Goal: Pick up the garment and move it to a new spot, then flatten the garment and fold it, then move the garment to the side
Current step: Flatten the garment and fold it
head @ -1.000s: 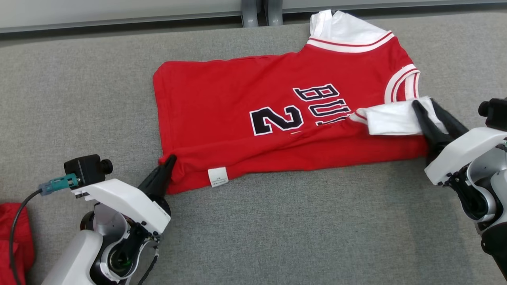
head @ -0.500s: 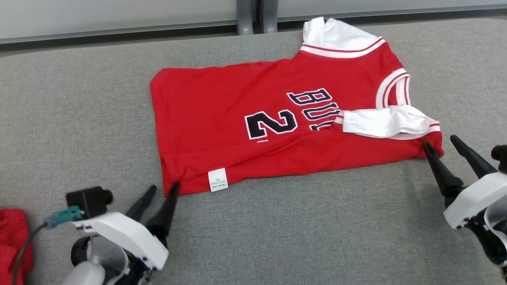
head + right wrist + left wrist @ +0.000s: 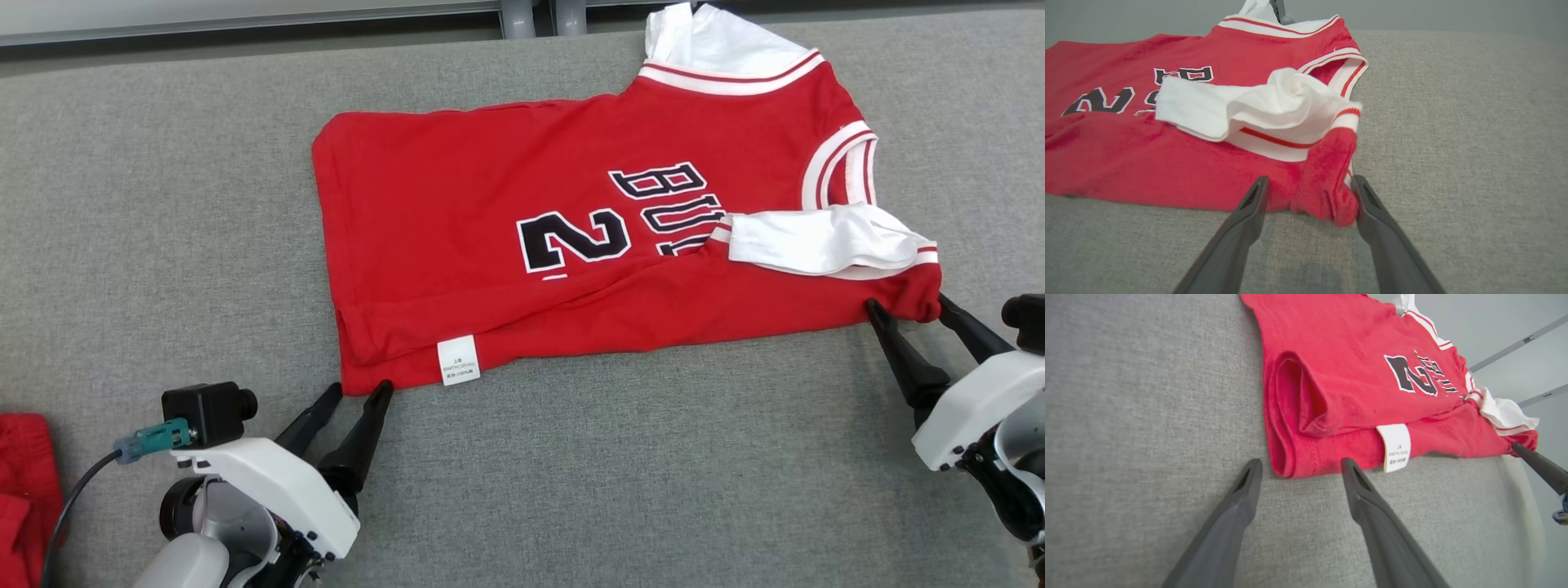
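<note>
- The garment (image 3: pixel 531 245), a red jersey with white trim, lies on the grey fabric-covered table (image 3: pixel 163 204) from the middle towards the far right. Its hem is to the left and its neck to the right.
- Its near long edge is folded up over the body, covering part of the lettering beside the black "2".
- The left jaws are spread. Their dark fingers (image 3: pixel 363 433) rest low on the table with the tips at the garment's near left corner. In the left wrist view the rolled hem corner (image 3: pixel 1284 457) sits just beyond the gap, and one tip meets the folded edge.
- The right jaws are also spread. The bunched near right corner (image 3: pixel 1327 192) lies between the two fingers and is not pinched. I cannot tell whether it touches the right finger.
- A white sleeve (image 3: pixel 816 241) lies crumpled on top of the red cloth, just beyond that corner.
- A white care label (image 3: pixel 457 360) hangs out at the near edge, to the right of the left jaws.
- A second white sleeve (image 3: pixel 702 37) reaches the table's far edge, beside two grey posts (image 3: pixel 518 12).
- Another red cloth (image 3: pixel 24 482) lies at the table's near left, well apart from the garment.
</note>
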Motion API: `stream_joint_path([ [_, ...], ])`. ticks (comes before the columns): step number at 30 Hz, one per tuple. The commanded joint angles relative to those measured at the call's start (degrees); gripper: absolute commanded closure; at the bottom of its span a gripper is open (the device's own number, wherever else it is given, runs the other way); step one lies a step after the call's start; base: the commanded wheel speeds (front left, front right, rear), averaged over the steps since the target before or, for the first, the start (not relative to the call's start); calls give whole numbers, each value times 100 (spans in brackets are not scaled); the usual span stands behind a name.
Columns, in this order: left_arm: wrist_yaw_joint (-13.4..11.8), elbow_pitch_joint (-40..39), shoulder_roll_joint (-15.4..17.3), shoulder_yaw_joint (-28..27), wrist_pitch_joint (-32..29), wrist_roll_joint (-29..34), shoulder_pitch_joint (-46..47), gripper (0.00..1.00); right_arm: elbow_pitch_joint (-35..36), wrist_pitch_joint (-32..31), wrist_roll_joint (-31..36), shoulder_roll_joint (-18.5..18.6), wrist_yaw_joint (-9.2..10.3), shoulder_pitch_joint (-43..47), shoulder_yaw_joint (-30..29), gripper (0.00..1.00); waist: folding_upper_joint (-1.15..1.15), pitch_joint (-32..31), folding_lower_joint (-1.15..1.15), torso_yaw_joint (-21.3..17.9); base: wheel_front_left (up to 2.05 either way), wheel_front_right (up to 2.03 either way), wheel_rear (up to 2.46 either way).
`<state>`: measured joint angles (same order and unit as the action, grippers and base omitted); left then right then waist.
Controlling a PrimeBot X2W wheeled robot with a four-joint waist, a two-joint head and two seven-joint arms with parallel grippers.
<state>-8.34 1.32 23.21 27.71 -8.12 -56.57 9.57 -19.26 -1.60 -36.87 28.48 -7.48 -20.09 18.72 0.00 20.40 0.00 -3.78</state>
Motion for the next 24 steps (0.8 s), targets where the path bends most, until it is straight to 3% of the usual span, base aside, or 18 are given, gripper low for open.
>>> stream_joint_path([
  [1, -10, 171, 11, -5, -9, -24, 73, 0, 23, -54, 40, -33, -3, -59, -26, 0, 0, 23, 0, 22, 0, 0, 0],
  [8, 62, 291, -65, 78, -64, 13, 254, 0, 34, -175, 73, -82, -3, -102, 13, 0, 0, 40, 0, 37, 0, 0, 0],
  [9, 80, 318, -72, 114, -111, 10, 267, 36, 30, -221, 66, -89, -3, -113, 41, 0, 0, 46, 0, 35, 0, 0, 0],
  [11, 111, 374, -78, 195, -193, 24, 293, 91, 11, -358, 36, -95, -3, -148, 126, 0, 0, 65, 0, 26, 0, 0, 0],
  [12, 136, 396, -79, 229, -244, 17, 306, 100, 2, -472, 5, -89, -3, -172, 204, 0, 0, 74, 0, 17, 0, 0, 0],
  [13, 193, 410, -60, 288, -299, 29, 314, 100, 26, -575, -46, -82, -3, -208, 303, 4, 0, 83, 0, 6, 0, 0, 0],
  [14, 233, 406, -59, 306, -315, 6, 308, 100, 37, -675, -108, -72, -3, -263, 370, 69, 0, 87, 0, -4, 0, 0, 0],
  [15, 282, 389, -54, 327, -356, -32, 322, 100, 52, -772, -148, -32, -3, -323, 449, 100, 0, 85, 0, -11, 0, 0, 0],
  [24, 626, -200, 378, 81, -881, -606, 340, 100, 372, -1627, -1080, 641, -2, -667, 545, 100, 0, -211, 0, -19, 0, 0, 0],
])
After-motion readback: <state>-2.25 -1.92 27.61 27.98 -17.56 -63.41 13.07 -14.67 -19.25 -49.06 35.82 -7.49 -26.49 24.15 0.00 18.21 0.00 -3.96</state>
